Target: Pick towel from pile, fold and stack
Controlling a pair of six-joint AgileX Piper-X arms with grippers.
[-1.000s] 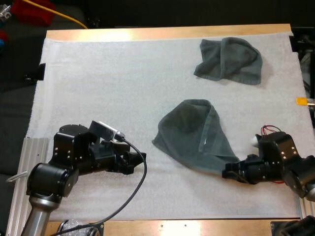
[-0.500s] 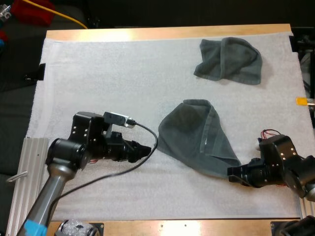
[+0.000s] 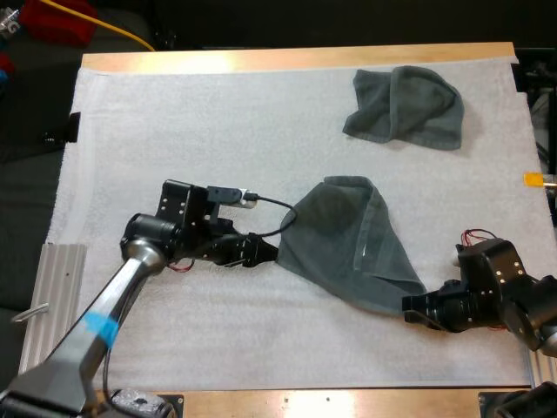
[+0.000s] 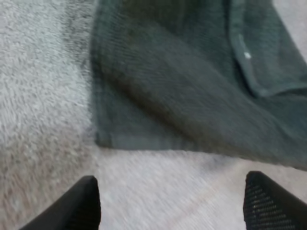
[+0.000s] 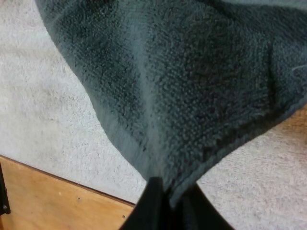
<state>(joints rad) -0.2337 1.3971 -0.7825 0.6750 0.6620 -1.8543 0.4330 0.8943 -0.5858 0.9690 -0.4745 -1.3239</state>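
Observation:
A dark grey-green towel (image 3: 348, 244) lies spread on the white mat (image 3: 191, 122) at mid table. My right gripper (image 3: 409, 308) is shut on its near right corner; in the right wrist view the towel (image 5: 182, 81) runs down into the pinched fingers (image 5: 153, 201). My left gripper (image 3: 266, 252) is at the towel's left corner, open. Its two fingers (image 4: 79, 203) stand wide apart just short of the towel's edge (image 4: 144, 141), with bare mat between them. A second towel (image 3: 405, 106), crumpled, lies at the far right of the mat.
The wooden table edge (image 3: 331, 402) runs close along the front of the mat, near my right gripper. A metal rail (image 3: 43, 296) lies at the mat's left side. Bare mat stretches across the far left and the front middle.
My left arm has reached rightward across the mat, from the near left up to the towel's left corner. The right gripper pulled its corner slightly right, then held still.

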